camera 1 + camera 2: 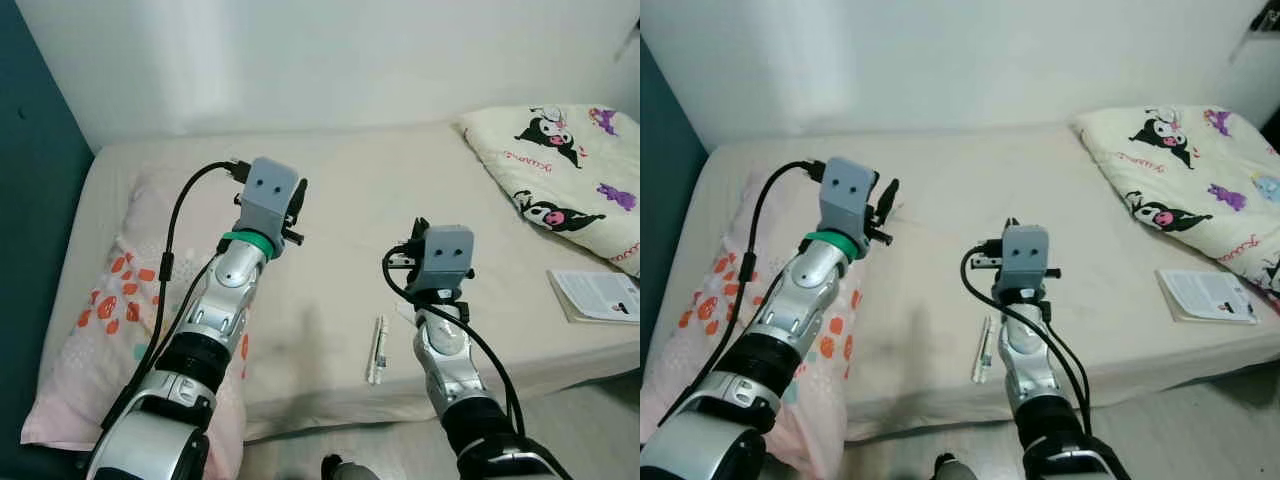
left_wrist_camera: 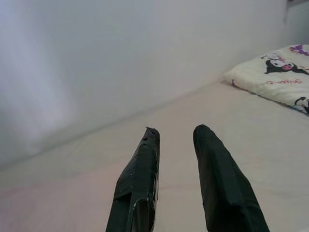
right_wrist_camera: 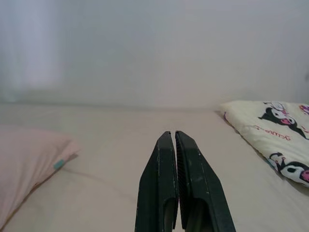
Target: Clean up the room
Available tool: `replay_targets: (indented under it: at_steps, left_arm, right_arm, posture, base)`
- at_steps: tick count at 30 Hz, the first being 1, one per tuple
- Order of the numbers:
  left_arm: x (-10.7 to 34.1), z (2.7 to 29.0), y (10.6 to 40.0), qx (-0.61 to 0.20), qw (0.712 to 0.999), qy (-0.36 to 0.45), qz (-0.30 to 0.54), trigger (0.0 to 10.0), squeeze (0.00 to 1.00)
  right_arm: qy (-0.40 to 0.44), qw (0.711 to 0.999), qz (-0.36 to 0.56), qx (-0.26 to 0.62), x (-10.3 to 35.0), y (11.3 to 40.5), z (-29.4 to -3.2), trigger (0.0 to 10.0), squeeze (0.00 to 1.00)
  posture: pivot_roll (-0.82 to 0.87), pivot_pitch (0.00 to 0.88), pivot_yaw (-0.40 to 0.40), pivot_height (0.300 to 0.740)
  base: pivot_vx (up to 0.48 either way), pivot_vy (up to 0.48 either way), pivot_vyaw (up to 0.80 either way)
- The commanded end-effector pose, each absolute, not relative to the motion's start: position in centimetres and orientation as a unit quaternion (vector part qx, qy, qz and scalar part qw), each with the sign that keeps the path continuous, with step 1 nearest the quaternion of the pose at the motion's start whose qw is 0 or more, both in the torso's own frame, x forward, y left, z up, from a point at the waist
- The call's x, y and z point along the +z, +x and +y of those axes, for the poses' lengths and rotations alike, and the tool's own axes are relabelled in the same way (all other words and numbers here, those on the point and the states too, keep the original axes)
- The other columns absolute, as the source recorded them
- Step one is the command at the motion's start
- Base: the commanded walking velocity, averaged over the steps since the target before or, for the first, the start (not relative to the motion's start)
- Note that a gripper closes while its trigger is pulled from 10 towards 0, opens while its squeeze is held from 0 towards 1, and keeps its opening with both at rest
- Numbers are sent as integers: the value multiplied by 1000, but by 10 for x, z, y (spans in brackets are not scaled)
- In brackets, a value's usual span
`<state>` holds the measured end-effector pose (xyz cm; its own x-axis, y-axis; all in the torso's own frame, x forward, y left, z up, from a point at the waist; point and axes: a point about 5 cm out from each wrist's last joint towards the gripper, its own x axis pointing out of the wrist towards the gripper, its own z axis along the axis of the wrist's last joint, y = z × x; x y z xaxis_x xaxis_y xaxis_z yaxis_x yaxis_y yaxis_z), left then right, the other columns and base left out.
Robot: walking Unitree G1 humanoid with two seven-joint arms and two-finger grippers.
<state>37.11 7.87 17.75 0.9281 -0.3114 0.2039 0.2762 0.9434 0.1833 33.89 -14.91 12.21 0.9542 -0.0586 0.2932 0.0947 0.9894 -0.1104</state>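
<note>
You are looking down on a bed (image 1: pixel 340 210) with a beige sheet, set against a white wall (image 1: pixel 320 60). Both arms are raised over it.

Left gripper (image 2: pixel 176 133): it is hanging above the head end of the mattress, pointing toward the wall. Its two fingers (image 2: pixel 140 179) are standing apart with a clear gap, and nothing is sitting between them.

Right gripper (image 3: pixel 173 134): it is hovering over the middle of the bed, near the front edge. The jaws are pressed together, tip to tip, and are holding nothing.

Things lying on the bed:
- A pen (image 1: pixel 378 349) is lying on the sheet close to the front edge, just left of the right arm, running roughly front to back. Neither gripper is touching it.
- A pink pillow (image 1: pixel 110 300) with orange flower prints is resting at the left end, partly under the left arm.
- A cream pillow (image 1: pixel 565 170) printed with black-and-white cartoon figures is lying at the far right corner.
- A white leaflet (image 1: pixel 598 294) with printed text is lying flat near the right front edge, just below the cream pillow and well apart from the pen.

A dark teal wall (image 1: pixel 30 200) is bordering the bed on your left.
</note>
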Motion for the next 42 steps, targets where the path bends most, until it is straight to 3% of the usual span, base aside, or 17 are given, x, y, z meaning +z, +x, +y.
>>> replay_targets:
  at_steps: [1,15,35,42]
  left_arm:
    - [171,80,371,-152,980,81,-102,10000,0]
    - [171,80,370,-154,979,82,-103,10000,0]
    - [170,78,370,-154,979,81,-104,10000,0]
    - [171,77,368,-156,977,95,-115,10000,0]
  right_arm:
    - [-60,988,-137,-39,117,337,-149,10000,0]
    - [-60,988,-136,-42,115,336,-150,10000,0]
    - [-60,988,-135,-42,115,336,-151,10000,0]
    - [-61,988,-134,-43,115,336,-151,10000,0]
  posture:
    - [-139,15,46,736]
    - [-141,22,48,736]
    - [-142,26,46,736]
    - [-143,29,45,736]
  base:
    - [0,480,0]
    - [0,456,0]
    - [0,256,0]
    - [0,-35,0]
